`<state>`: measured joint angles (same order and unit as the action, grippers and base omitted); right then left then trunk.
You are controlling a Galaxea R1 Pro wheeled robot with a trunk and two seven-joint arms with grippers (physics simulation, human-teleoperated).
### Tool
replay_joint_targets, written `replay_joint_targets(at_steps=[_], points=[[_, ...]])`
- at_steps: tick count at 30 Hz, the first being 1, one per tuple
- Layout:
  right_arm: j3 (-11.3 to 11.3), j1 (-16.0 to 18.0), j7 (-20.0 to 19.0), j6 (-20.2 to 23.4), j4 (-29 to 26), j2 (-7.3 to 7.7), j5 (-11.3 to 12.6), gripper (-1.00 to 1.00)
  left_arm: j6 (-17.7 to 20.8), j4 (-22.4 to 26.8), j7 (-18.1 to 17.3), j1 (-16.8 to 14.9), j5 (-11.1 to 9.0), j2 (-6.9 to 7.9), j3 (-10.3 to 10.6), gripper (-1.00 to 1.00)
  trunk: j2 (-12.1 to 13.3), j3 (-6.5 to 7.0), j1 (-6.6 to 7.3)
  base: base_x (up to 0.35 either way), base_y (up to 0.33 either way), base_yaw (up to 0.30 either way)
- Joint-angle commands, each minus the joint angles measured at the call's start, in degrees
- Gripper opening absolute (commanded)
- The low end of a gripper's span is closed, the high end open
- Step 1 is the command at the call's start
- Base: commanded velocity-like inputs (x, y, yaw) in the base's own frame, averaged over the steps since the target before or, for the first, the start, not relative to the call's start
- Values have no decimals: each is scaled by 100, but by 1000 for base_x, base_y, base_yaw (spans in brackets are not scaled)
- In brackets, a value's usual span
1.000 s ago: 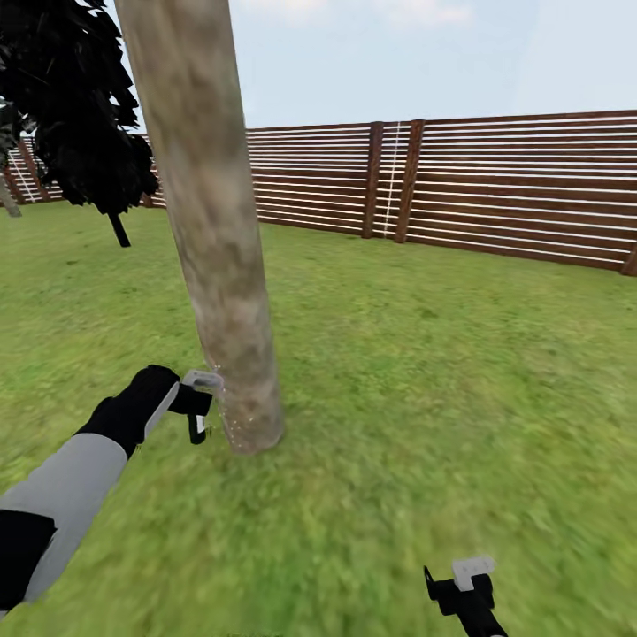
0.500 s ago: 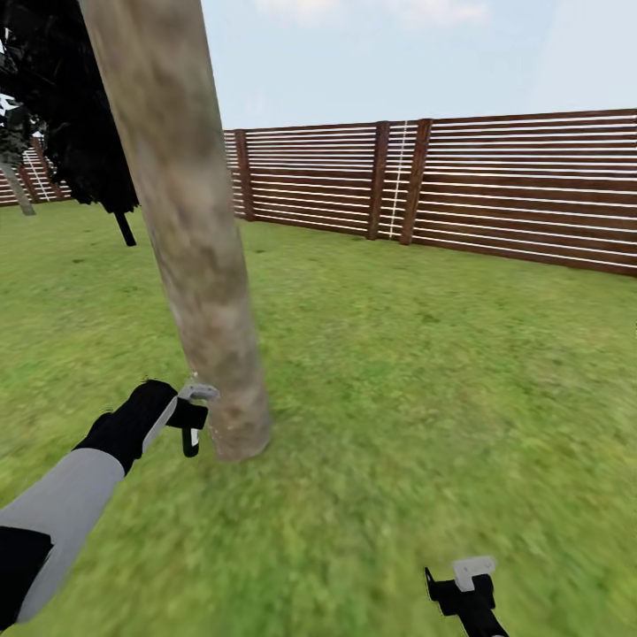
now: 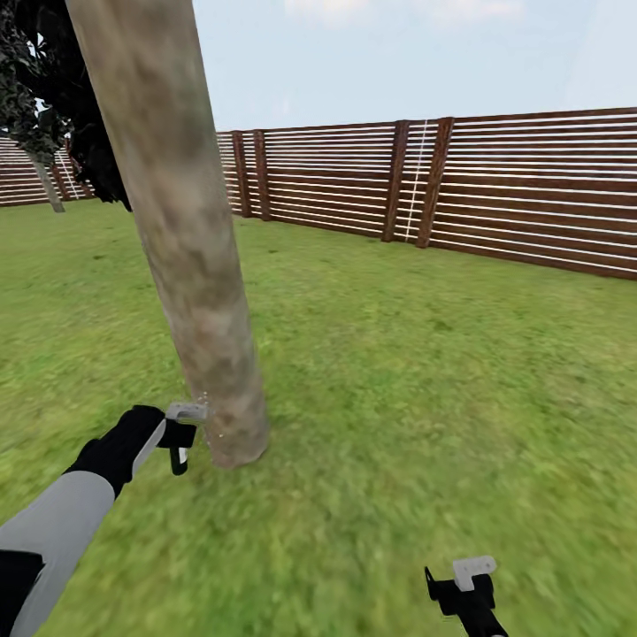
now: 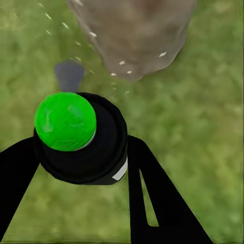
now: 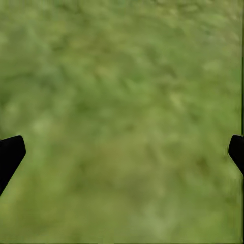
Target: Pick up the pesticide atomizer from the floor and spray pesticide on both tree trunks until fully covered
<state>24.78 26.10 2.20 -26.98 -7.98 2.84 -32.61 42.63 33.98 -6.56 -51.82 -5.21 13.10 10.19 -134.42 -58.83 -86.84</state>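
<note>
Head view puts my left gripper [image 3: 183,435] at lower left, closed around the pesticide atomizer [image 3: 180,458] and held just beside the foot of the tree trunk [image 3: 190,257], nozzle toward the bark, so I judge the spray lands low on it. Left wrist view shows the atomizer [image 4: 81,137] as a black round body with a bright green cap and a grey nozzle, between my 2 fingers [image 4: 152,198], white flecks near the trunk [image 4: 134,33]. My right gripper [image 3: 467,591] sits at the bottom edge, spread wide over grass [image 5: 122,122], holding nothing.
</note>
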Motion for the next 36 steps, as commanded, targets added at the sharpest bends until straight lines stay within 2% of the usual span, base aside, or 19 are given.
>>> replay_joint_targets(at_steps=[1,5,7,11,13,14,16,18,20,22,24,25,27,29,32,36], points=[[0,0,0,0,3,3,0,100,-24,-20,-2,20,-25,26,-4,-100,0,0,0,202,-208,7],[0,0,0,0,7,6,0,100,-52,-13,3,57,5,-266,26,-100,0,0,0,4,-267,1],[0,0,0,0,7,6,0,100,-51,8,5,58,-3,-320,23,-100,0,0,0,-102,-272,0],[0,0,0,0,7,6,0,100,-60,-37,5,75,10,-231,-15,-100,0,0,0,-168,-258,0],[0,0,0,0,7,4,2,100,-75,-55,104,160,-1,-50,-23,-100,0,0,0,-152,-253,12],[0,0,0,0,7,2,5,100,-77,-57,120,170,-12,-45,-20,-100,0,0,0,-69,-260,115],[0,0,0,0,7,-2,5,100,-78,-56,133,178,-39,-137,-6,-100,0,0,0,-27,-265,214],[0,0,0,0,7,-3,3,100,-79,-22,142,181,-41,-365,-15,-100,0,0,0,41,-268,265],[0,0,0,0,7,-3,2,100,-79,-12,143,181,-38,-414,-16,-100,0,0,0,78,-257,247],[0,0,0,0,7,0,3,100,-79,-47,146,187,-25,-333,-43,-100,0,0,0,38,-101,83],[0,0,0,0,7,0,1,100,-112,-55,143,332,-18,-88,-95,-100,0,0,0,6,-17,14],[0,0,0,0,7,0,0,100,-185,-61,143,360,-12,-37,-98,-100,0,0,0,2,-6,5],[0,0,0,0,7,-1,1,100,-801,-294,152,507,-14,39,-104,-100,0,0,0,1,-2,2],[0,0,0,0,7,-1,0,100,-982,-483,243,545,-42,-33,-108,-100,0,0,0,0,0,0],[0,0,0,0,7,-3,0,100,-1055,-632,371,571,-42,-377,-110,-100,0,0,0,0,0,45],[0,0,0,0,7,-3,4,100,-1055,-649,391,723,-36,-360,-113,-100,0,0,0,99,0,184]])
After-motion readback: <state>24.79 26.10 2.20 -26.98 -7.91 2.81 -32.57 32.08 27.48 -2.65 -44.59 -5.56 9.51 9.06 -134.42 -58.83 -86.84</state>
